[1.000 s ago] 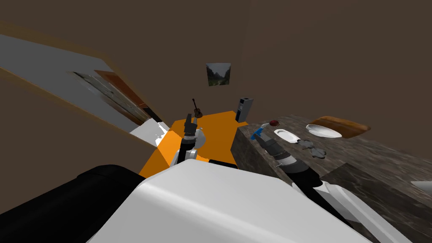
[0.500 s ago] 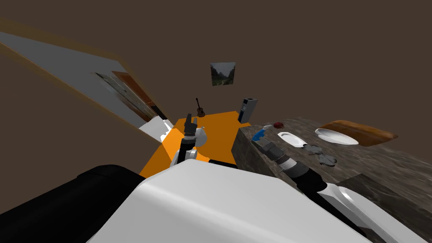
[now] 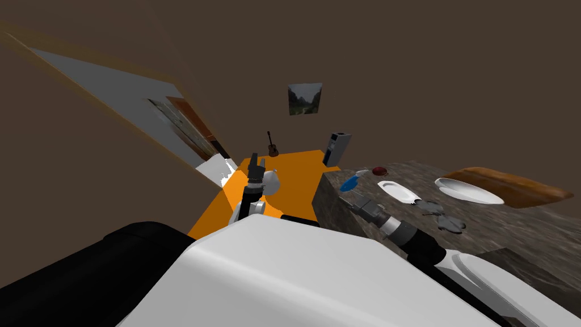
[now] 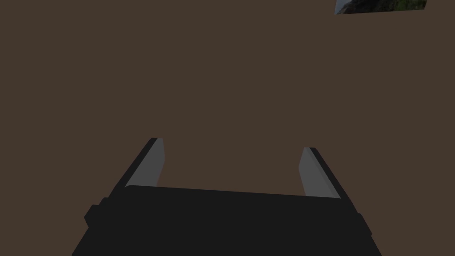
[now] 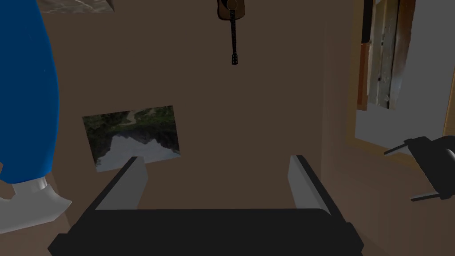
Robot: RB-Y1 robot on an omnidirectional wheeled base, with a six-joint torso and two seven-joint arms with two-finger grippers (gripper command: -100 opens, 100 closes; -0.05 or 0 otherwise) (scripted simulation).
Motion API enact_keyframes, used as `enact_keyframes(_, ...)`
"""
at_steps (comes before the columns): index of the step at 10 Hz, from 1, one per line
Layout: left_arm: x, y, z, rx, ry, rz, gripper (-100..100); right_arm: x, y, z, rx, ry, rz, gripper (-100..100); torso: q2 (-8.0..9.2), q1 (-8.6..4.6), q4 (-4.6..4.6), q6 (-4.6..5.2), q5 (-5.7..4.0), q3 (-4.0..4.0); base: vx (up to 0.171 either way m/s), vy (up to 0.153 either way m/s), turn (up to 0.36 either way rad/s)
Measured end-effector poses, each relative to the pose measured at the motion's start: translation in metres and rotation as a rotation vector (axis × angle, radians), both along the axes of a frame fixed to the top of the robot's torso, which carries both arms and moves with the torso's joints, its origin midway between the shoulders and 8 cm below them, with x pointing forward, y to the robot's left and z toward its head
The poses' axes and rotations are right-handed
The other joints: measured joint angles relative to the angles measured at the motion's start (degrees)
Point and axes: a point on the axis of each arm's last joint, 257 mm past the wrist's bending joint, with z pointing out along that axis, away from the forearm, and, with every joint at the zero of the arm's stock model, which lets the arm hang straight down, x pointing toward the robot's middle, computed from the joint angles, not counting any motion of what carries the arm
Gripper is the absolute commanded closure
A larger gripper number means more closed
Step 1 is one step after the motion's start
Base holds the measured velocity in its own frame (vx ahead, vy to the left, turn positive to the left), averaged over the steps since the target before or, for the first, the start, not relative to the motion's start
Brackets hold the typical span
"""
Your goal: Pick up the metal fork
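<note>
At the robot's two o'clock, on the dark stone counter (image 3: 510,238), grey cutlery (image 3: 430,208) lies just beside a small white dish (image 3: 397,190); I can't tell which piece is the fork. The robot has turned, and its right gripper (image 3: 345,198) has drawn back to the counter's edge, blades spread and empty, so the reach is yet to start. A blue spray bottle (image 3: 349,183) crowds that gripper's side. The left gripper (image 3: 253,160) gapes idle

At counter (image 3: 499,227) edge, blue spray bottle (image 3: 348,183) just beside right gripper (image 3: 347,198). Between bottle and grey utensils (image 3: 432,208): small white plate (image 3: 399,191). Behind utensils: large plate (image 3: 468,191) on wooden board (image 3: 527,187). Bare counter strip on utensils' near side.
</note>
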Motion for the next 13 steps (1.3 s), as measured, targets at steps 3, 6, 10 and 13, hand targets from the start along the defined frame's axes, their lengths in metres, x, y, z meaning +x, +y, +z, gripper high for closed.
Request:
enact_keyframes(3,0.000,0.000,0.000,0.000,0.000,0.000,0,-0.008,-0.010,-0.020,-0.120,0.033,0.043,-100,-0.02,0.03,0.00,0.02,0.00,-0.01,-0.009,-0.039,0.131)
enact_keyframes(6,0.000,0.000,0.000,0.000,0.000,0.000,0,-0.018,-0.026,-0.044,-0.258,0.072,0.091,-100,0.02,0.02,0.01,0.00,0.00,0.01,-0.019,-0.038,0.089)
enact_keyframes(10,0.000,0.000,0.000,0.000,0.000,0.000,0,-0.033,-0.051,-0.070,-0.427,0.117,0.157,-100,-0.02,0.03,0.00,0.00,0.01,-0.01,-0.012,-0.037,0.105)
enact_keyframes(13,0.000,0.000,0.000,0.000,0.000,0.000,0,-0.045,-0.076,-0.091,-0.564,0.158,0.213,-100,-0.02,-0.01,0.00,0.00,-0.01,-0.01,-0.018,-0.043,0.141)
